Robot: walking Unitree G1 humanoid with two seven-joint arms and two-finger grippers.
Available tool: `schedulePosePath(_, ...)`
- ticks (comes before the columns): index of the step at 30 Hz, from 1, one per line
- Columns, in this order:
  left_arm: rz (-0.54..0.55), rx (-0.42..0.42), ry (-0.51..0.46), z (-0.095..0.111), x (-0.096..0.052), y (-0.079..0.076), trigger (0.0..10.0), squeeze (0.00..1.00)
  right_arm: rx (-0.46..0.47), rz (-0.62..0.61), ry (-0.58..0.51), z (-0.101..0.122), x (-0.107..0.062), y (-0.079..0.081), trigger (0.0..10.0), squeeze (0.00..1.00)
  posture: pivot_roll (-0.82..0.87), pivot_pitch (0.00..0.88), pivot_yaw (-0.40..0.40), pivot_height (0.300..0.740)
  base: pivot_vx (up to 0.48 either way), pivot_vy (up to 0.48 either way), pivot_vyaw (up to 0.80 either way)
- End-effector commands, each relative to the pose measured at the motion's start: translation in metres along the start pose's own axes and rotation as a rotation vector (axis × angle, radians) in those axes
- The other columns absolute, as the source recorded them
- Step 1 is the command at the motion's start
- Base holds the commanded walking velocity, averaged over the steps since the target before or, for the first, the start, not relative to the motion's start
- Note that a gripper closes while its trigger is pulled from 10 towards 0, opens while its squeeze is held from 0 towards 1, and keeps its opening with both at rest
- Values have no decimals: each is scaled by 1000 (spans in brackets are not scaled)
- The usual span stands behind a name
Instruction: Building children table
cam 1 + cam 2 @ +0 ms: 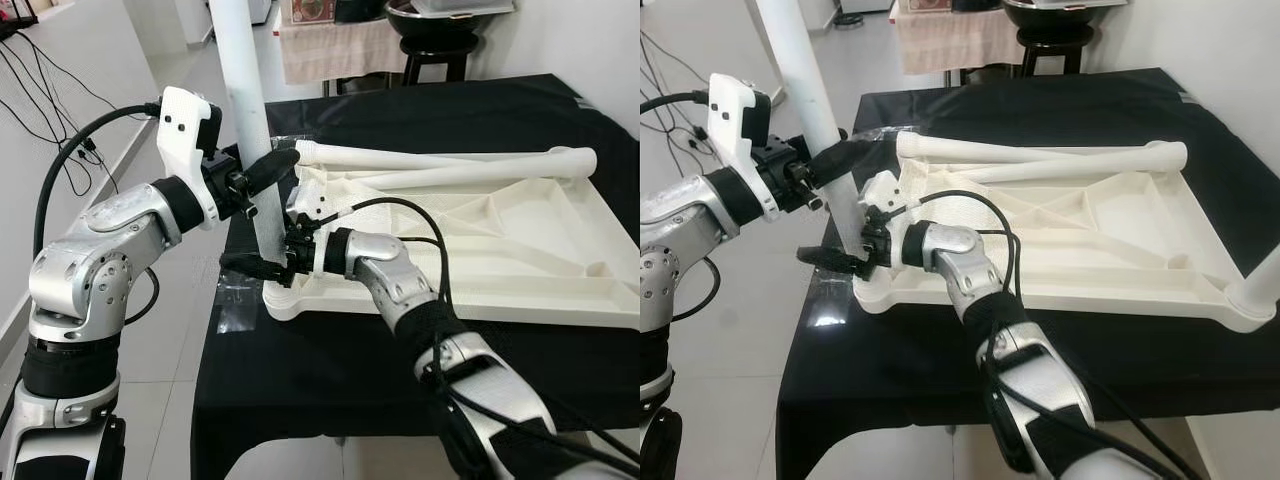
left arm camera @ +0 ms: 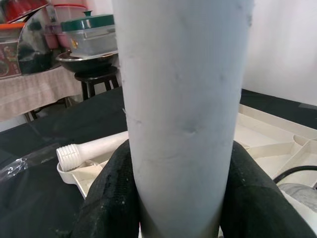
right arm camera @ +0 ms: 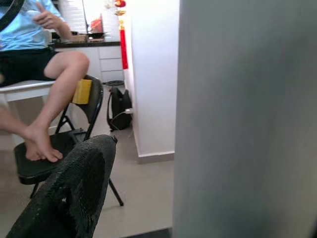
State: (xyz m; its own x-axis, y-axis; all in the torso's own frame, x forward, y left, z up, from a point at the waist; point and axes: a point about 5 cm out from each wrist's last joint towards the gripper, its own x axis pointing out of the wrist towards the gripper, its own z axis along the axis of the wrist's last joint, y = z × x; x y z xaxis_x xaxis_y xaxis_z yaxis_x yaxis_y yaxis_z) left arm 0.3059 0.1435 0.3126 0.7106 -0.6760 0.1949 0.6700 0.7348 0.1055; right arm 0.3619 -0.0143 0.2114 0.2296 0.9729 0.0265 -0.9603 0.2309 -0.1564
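Left eye view: at the near corner of the upturned white plastic tabletop (image 1: 520,250), which lies underside up on the black-covered worktop (image 1: 300,380), a white cylindrical table leg (image 1: 243,110) is held upright. The right gripper (image 1: 268,262) is seen low at the foot of the leg, just above the corner; one black finger (image 3: 69,193) is beside the leg, but it cannot be told how far the fingers are open. Higher up, the left gripper (image 1: 262,172) is closed around the leg, both fingers (image 2: 111,198) pressed on its sides. Two more white legs (image 1: 440,165) lie across the far side of the tabletop. A seated person (image 3: 44,84) is visible with their feet on a black folding chair (image 3: 74,148).
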Motion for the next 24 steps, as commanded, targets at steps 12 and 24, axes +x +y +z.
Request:
schedulePosePath(12,-5,17,37,-2,-3,-2,0,0,13,36,10,-12,8,6,0,0,33,106,66,740,0,0,0)
schedulePosePath(24,11,25,37,-1,-5,0,4902,0,15,-49,-12,-21,-5,1,0,0,22,111,66,740,0,0,0)
